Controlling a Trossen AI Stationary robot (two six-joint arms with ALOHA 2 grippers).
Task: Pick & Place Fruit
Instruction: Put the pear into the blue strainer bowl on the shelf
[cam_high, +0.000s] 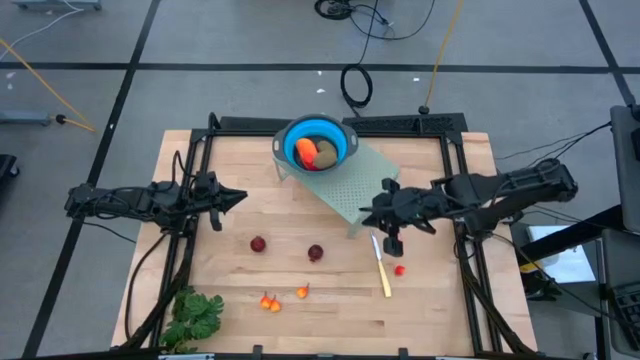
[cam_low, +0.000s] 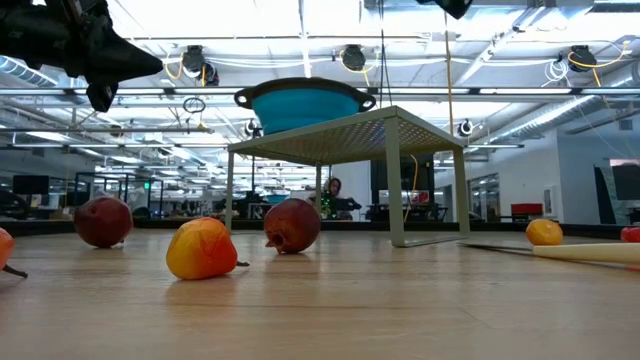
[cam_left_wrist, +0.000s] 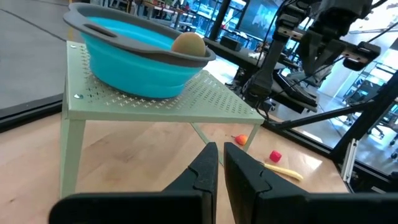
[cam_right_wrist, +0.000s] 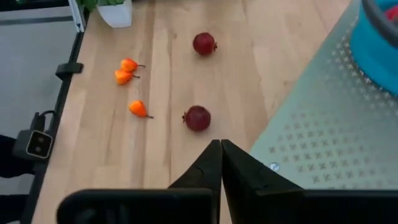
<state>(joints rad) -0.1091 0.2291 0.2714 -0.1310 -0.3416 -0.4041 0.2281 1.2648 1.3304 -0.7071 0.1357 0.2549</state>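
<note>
A blue bowl (cam_high: 330, 133) stands on a pale green perforated stand (cam_high: 352, 182) at the table's far middle; in it lie an orange-red piece (cam_high: 305, 150) and two olive-brown ovals (cam_high: 326, 153). Two dark red balls (cam_high: 258, 244) (cam_high: 315, 253) rest on the wood, with tiny orange-red bits (cam_high: 268, 302) (cam_high: 302, 292) nearer the front edge and a red bit (cam_high: 400, 269) by the knife. My left gripper (cam_high: 241, 196) hovers shut left of the stand. My right gripper (cam_right_wrist: 221, 147), shut and empty, hangs over the stand's near right corner, pointing toward the balls.
A yellow-handled knife (cam_high: 383, 276) lies right of the balls. A leafy green bunch (cam_high: 195, 316) sits at the near left corner. Black frame rails (cam_high: 190, 230) run along both sides of the table. Bare wood lies between the balls and the stand.
</note>
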